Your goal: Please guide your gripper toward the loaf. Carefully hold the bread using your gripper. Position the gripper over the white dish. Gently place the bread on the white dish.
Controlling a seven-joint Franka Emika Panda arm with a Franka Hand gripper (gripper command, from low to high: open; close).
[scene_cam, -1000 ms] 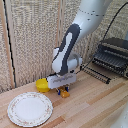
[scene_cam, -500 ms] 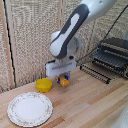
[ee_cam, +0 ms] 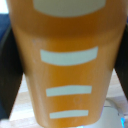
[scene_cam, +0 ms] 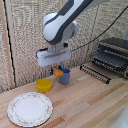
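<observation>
Exterior view: the white and grey arm (scene_cam: pixel 60 25) reaches down from the upper part of the frame and ends in the white boxy gripper (scene_cam: pixel 57 71), which hangs in the air above the wooden bench (scene_cam: pixel 95 102). The jaws are closed on the bread (scene_cam: pixel 58 72), a small orange-brown oblong piece gripped between the blue-tipped fingers (scene_cam: pixel 53 70) and lifted clear of the bench.

Taking the white dish (scene_cam: pixel 30 108) as landmark: the dish lies flat on the bench at the near corner on the exterior view's left, its rim marked with a faint brownish speckle. The bread is held well above the dish and beyond it, toward the exterior view's right; it is not over the dish. The yellow bowl (scene_cam: pixel 44 85) stands just beyond the far edge of the dish, near but apart from it. The blue cup (scene_cam: pixel 65 76) stands farther back than the bowl, partly hidden behind the held bread and fingers. The dark wire rack appliance (scene_cam: pixel 111 56) sits far from the dish, at the exterior view's right edge, against the woven wall panel (scene_cam: pixel 22 40).

Wrist view: the bread (ee_cam: pixel 67 65) fills nearly the whole frame, orange with pale crosswise bars, flanked by dark blurred shapes at both sides; a strip of bench (ee_cam: pixel 22 102) shows beneath.
</observation>
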